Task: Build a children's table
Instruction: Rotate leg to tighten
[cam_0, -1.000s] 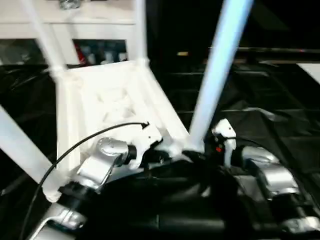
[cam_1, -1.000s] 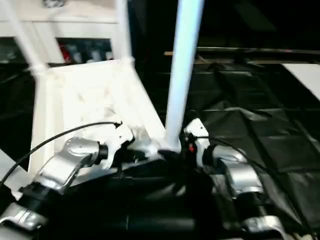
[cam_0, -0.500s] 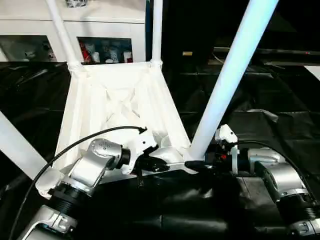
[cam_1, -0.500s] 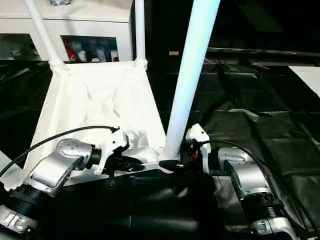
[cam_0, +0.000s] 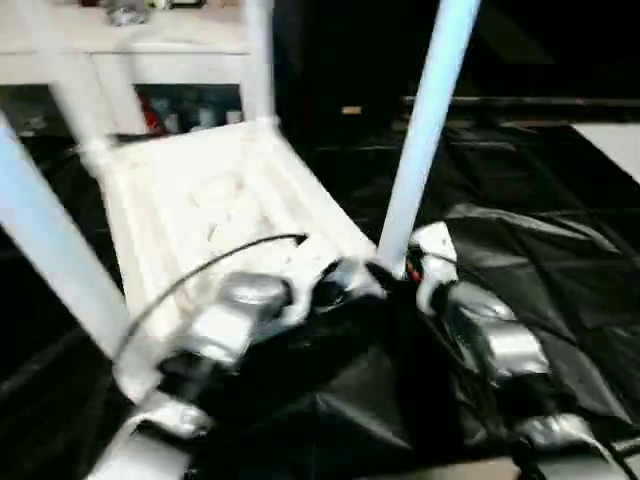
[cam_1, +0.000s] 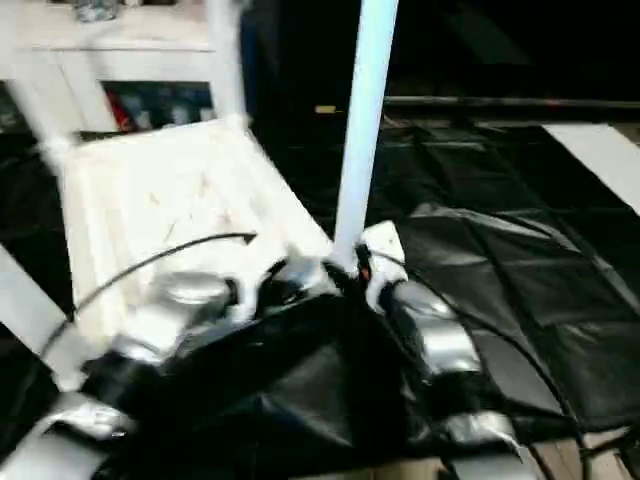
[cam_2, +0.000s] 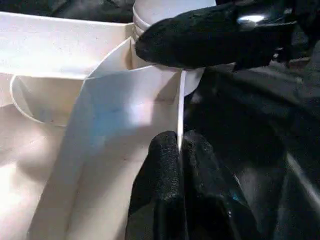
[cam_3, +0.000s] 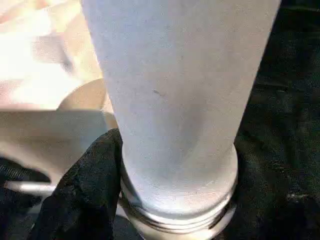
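We see the children's table (cam_0: 210, 205) lying upside down on crumpled black sheeting (cam_1: 520, 270), its square white top showing a ribbed underside, with long smooth tube legs rising from the corners; behind it stands a white cabinet (cam_0: 150, 60) with glass doors. From the head views we get the whole layout: silver forearms reaching in from below, and the near right leg (cam_0: 420, 150) slanting upward between the two wrists. Those views are too blurred to read the fingers, and here the wrist cameras help. In the right wrist view that leg's base is a thick matte cylinder ending in a ringed, threaded collar seated at the round corner socket, and the right end effector (cam_3: 165, 200) stands around it: one black, grainy finger (cam_3: 85, 195) presses against the collar's side, while the other finger is on its right side, dark against the black sheeting, so we cannot tell whether the leg is truly gripped. In the left wrist view the left end effector (cam_2: 181, 165) has its two black fingers pinched together on the thin upright edge of the table's side wall (cam_2: 135, 115), just beside the same corner socket, where a black finger of the right end effector lies across the leg's base.
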